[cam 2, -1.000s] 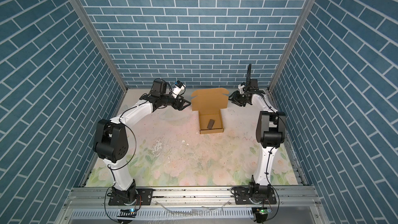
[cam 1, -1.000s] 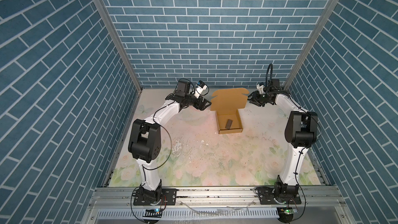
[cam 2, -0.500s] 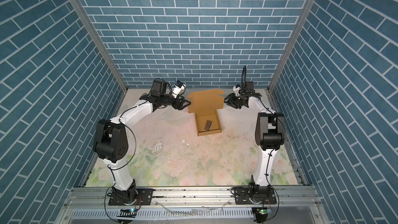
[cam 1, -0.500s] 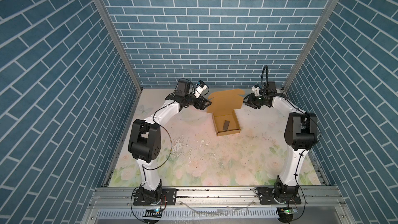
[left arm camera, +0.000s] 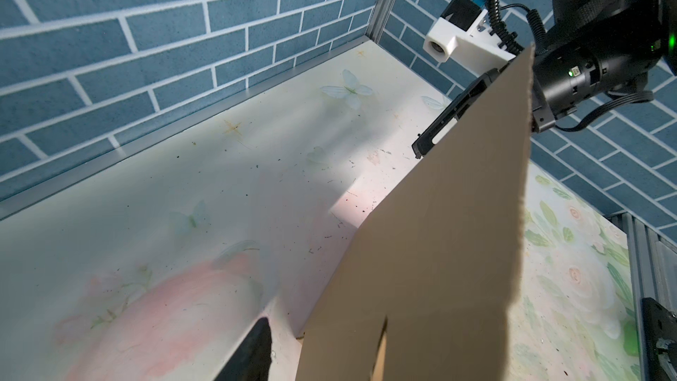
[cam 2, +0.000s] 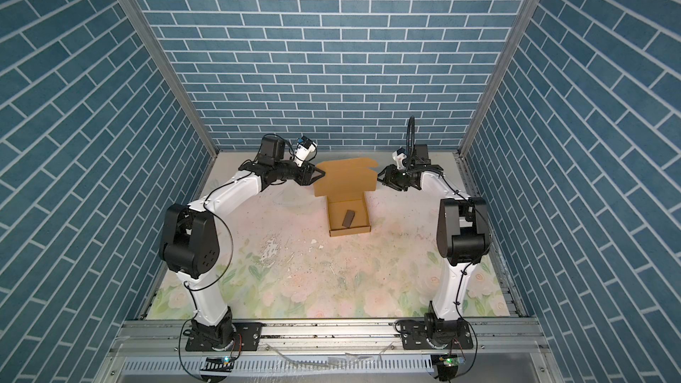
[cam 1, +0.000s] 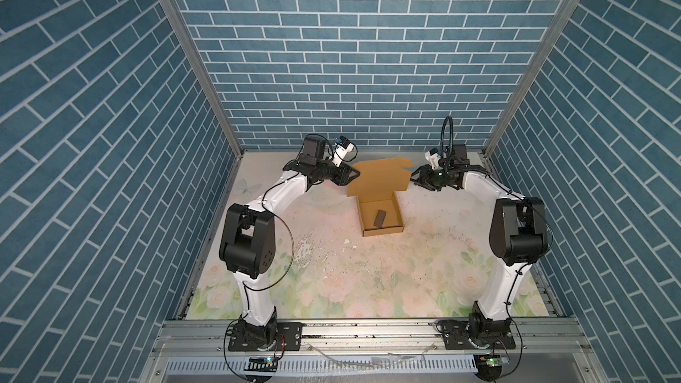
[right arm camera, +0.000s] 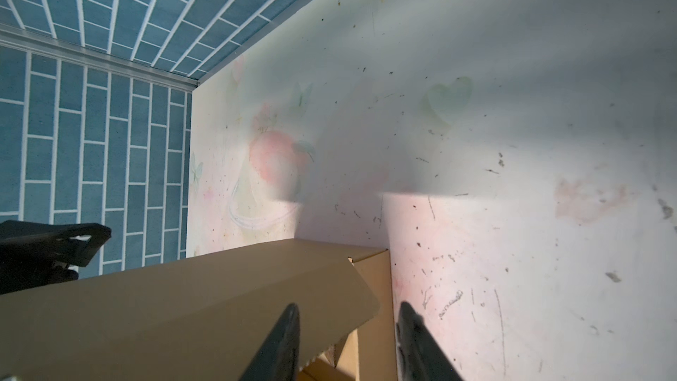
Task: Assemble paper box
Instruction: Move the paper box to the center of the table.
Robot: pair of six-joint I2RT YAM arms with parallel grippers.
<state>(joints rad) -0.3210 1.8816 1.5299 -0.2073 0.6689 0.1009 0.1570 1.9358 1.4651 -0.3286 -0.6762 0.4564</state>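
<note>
Paper box [cam 1: 383,231] stands at the far middle of the table [cam 1: 368,281], tray formed, lid [cam 2: 346,178] raised, a small dark chip [cam 1: 379,217] lying inside; left gripper [cam 2: 317,175], jaws parted, sits astride the lid's left edge. Right gripper [right arm camera: 348,309] straddles the lid's right corner; whether it grips cannot be told.

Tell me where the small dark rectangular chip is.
In both top views the small dark rectangular chip lies about centred inside the open tan cardboard paper box, near the far blue brick wall.
</note>
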